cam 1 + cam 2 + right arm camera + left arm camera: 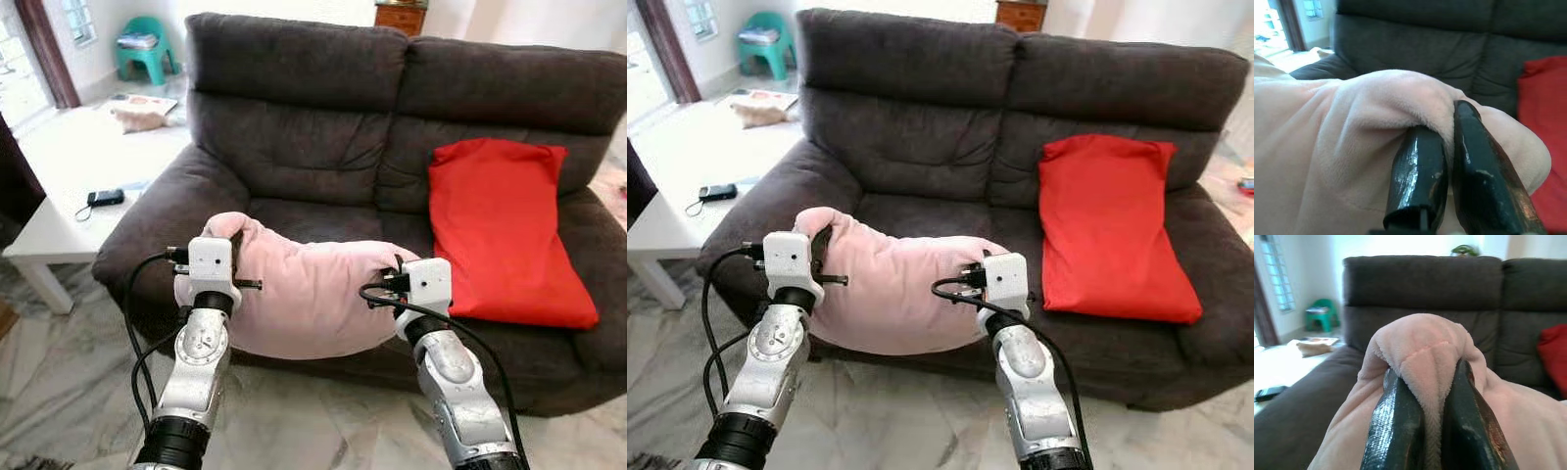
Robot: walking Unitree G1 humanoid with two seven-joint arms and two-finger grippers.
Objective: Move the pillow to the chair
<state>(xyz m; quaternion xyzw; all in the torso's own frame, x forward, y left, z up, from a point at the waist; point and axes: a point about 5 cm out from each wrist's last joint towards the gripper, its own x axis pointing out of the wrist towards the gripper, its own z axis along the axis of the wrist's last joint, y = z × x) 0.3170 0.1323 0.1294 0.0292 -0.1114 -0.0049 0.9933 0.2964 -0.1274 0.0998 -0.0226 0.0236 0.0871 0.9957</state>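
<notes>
Left claw (1432, 431) and right claw (1454, 161) are each clamped on a bunched end of the one pink pillow (304, 294), held sagging at the front edge of the dark sofa (294, 147). It looks light, soft and floppy. One red cushion (505, 225) leans on the sofa's right seat.

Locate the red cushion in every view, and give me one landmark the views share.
Left eye view: red cushion leans on the sofa's right seat, right of the pink pillow.
Right eye view: same spot, right of centre.
Left wrist view: a red sliver at the right edge.
Right wrist view: red along the right edge, behind the pillow.
Shared landmark: the dark sofa backrest.
</notes>
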